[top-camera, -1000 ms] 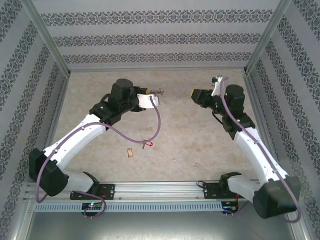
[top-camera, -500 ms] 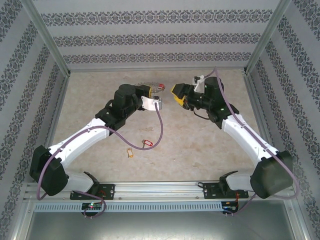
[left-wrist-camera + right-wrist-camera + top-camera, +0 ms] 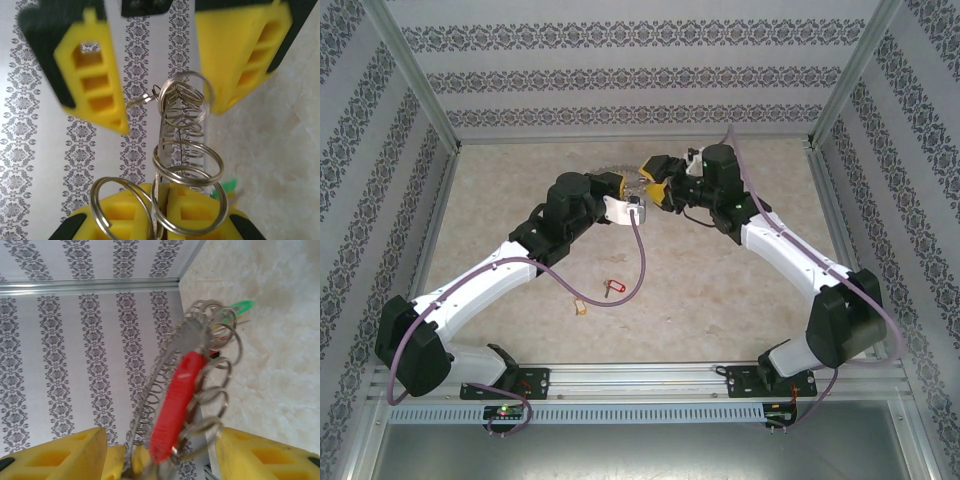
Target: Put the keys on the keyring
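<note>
Nearest the arm bases, two small loose keys lie on the beige tabletop (image 3: 740, 290), left of centre. One is a tan-tagged key (image 3: 581, 307). Just beside it, to the right and slightly farther back, is a red-tagged key (image 3: 613, 288). No hand touches either key, and both lie well apart from the ring they are meant to join.

Farther back, near the middle of the tabletop, the two arms meet. The left hand (image 3: 623, 188) reaches in from the left, its yellow fingers pinched tight on the keyring (image 3: 638, 183). It appears to hold the keyring clear of the surface, with the free end pointing at the other arm. The keyring is a crowded bundle of silvery loops carrying a long red tag (image 3: 175, 400) and, at its far end, a green tag (image 3: 242, 306).

The right hand (image 3: 650, 188) faces it with its jaws spread wide, one finger on each side of the bundle, gripping nothing.

The left hand probably serves as a steady clamp so the right can take a second hold. At least one key is already threaded, so the task looks partly done.
</note>
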### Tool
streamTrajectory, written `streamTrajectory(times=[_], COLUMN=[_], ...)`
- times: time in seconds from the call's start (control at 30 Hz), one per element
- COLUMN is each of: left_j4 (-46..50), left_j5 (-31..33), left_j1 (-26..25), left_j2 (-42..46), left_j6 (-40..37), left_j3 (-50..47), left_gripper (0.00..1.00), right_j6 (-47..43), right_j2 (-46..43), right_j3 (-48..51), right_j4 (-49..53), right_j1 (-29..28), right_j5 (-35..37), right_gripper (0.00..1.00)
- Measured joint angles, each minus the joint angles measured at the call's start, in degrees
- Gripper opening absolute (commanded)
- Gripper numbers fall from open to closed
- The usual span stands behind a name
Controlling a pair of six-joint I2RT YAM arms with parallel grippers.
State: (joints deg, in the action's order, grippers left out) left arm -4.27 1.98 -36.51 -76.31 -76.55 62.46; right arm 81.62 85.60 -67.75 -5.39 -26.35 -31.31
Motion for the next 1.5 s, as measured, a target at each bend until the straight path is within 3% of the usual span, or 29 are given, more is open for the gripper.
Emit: streamTrajectory(times=[0.17,0.37,0.7,0.87,1.0,1.33,1.5], left_j4=[-0.7,-1.7,-1.3,1.0,4.1,15.5,18.6], left_j5=[0.0,0.4,0.0,-1.1,-2.6,-10.8,-14.2], left_j1=[-0.3,-0.3,-0.6,-1.0,-1.0,-1.0,-0.6], left_j2=[0.0,0.1,0.9,2.3,3.5,9.2,11.9], left_j6=[0.0,0.0,0.5,1.8,4.2,16.3,27.1], left_j3=[0.0,0.0,-0.6,-0.6,-0.6,0.3,0.9], left_gripper=[0.04,0.08,0.26,0.47,0.56,0.7,0.76], right_j6=[1.4,2.1,1.4,0.4,-0.9,-4.4,-5.2], right_j2=[1.2,1.2,1.0,0.2,-0.5,-1.5,-1.5], right_j3=[-1.0,-1.0,-1.0,-0.2,0.4,2.6,3.8], right_j4=[-1.4,-1.3,-1.4,-2.5,-3.2,-5.4,-7.1], right_j1=[-0.8,-0.8,-0.8,-0.8,-0.8,0.8,1.9], right_j5=[0.4,1.5,2.9,4.0,4.9,5.9,5.4], right_gripper=[0.48,0.28,0.09,0.07,0.07,0.04,0.07])
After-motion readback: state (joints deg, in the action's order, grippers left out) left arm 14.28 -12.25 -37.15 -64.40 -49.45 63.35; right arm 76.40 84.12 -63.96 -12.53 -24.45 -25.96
